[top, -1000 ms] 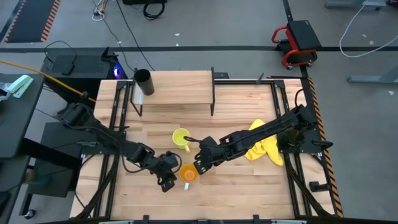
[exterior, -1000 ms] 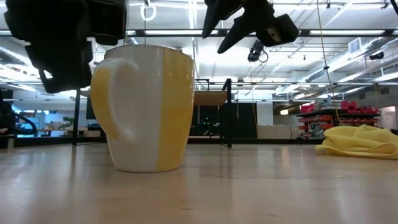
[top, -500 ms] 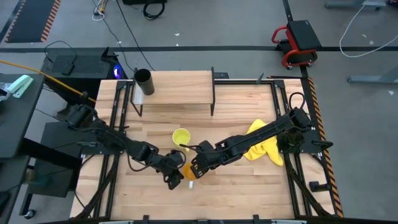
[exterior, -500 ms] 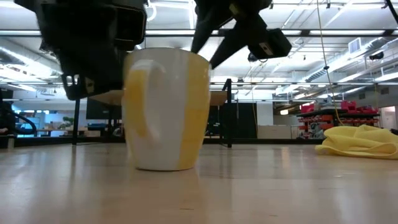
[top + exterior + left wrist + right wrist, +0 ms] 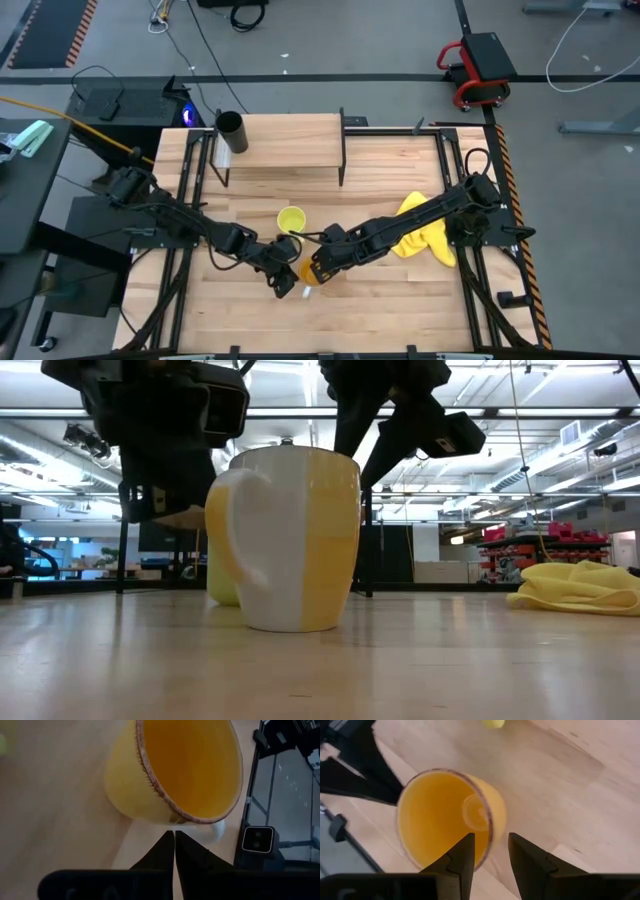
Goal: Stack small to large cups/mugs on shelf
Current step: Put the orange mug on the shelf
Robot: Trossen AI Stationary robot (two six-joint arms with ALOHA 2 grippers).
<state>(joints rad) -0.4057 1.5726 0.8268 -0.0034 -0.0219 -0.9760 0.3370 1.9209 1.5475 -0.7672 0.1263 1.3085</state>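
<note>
The orange cup stands upright on the tabletop near the table's near edge, pale on its handle side. My left gripper is shut, low at the cup's left side. My right gripper is open above the cup's right rim, one finger over the hollow and one outside the wall. The yellow-green cup stands on the table just beyond. The black cup stands at the left end of the shelf. My left gripper's shut fingertips press against the orange cup's outer wall just under the rim, slanting down from the table's left. The cup stands with its base on the table. My right gripper straddles the cup's wall from above; whether it touches, I cannot tell.
A crumpled yellow cloth lies on the table's right side, under the right arm. The shelf's top has free room to the right of the black cup. A small camera box sits on the near side of the orange cup at the near edge.
My left gripper has moved toward the table's right with its fingers shut, up against the orange cup, and the cup has slid a little to the right along the table, staying upright. My right gripper has come down over the cup's rim.
</note>
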